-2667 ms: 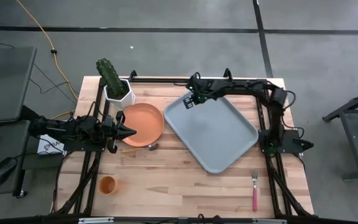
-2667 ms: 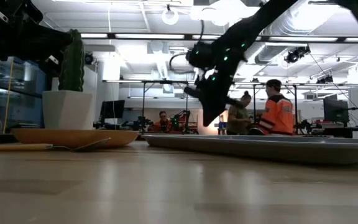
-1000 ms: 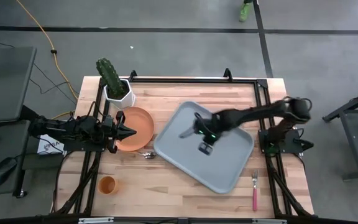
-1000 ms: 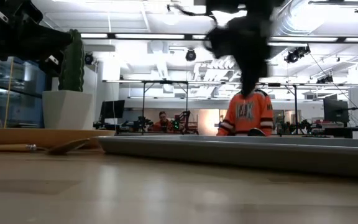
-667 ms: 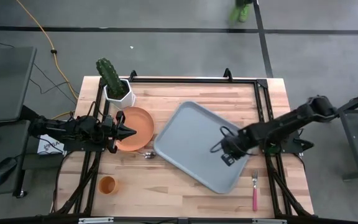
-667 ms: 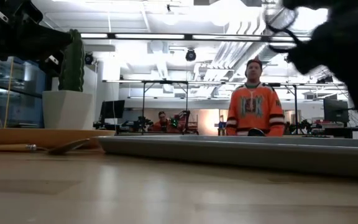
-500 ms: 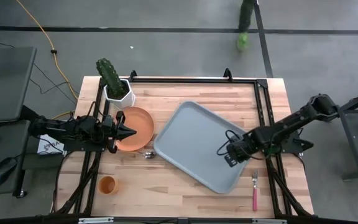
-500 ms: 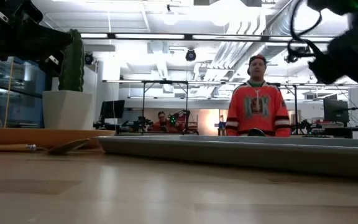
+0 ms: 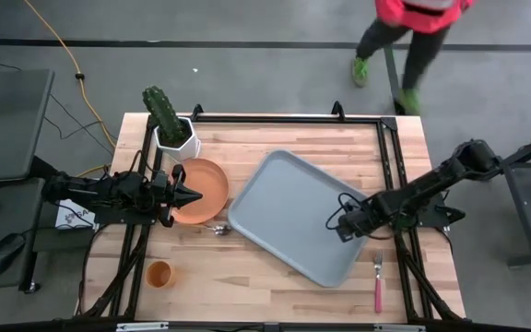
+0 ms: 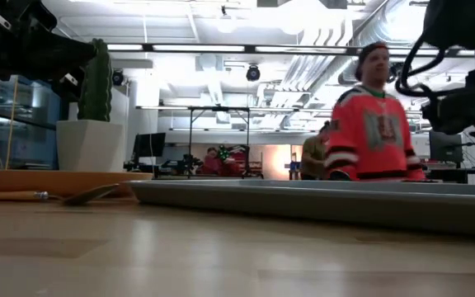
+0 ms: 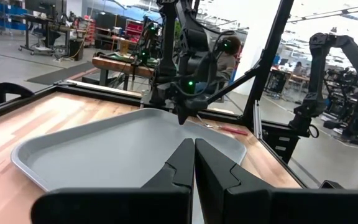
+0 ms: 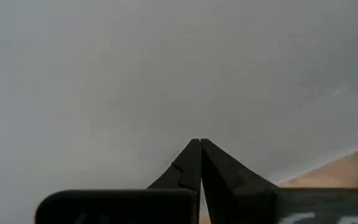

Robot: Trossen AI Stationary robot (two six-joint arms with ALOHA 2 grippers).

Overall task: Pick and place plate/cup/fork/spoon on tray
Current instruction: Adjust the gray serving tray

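We see the right tool (image 9: 340,224) closed, empty, over the tray (image 9: 284,198) near its right edge. Left tool (image 9: 194,195) closed at the plate (image 9: 212,175). Fork (image 9: 377,281) on desk (image 9: 275,277), right of tray.

Potted cactus (image 9: 166,120), passing person (image 10: 373,124)

No text can be read anywhere (the person's (image 10: 373,124) jersey print is too blurred)
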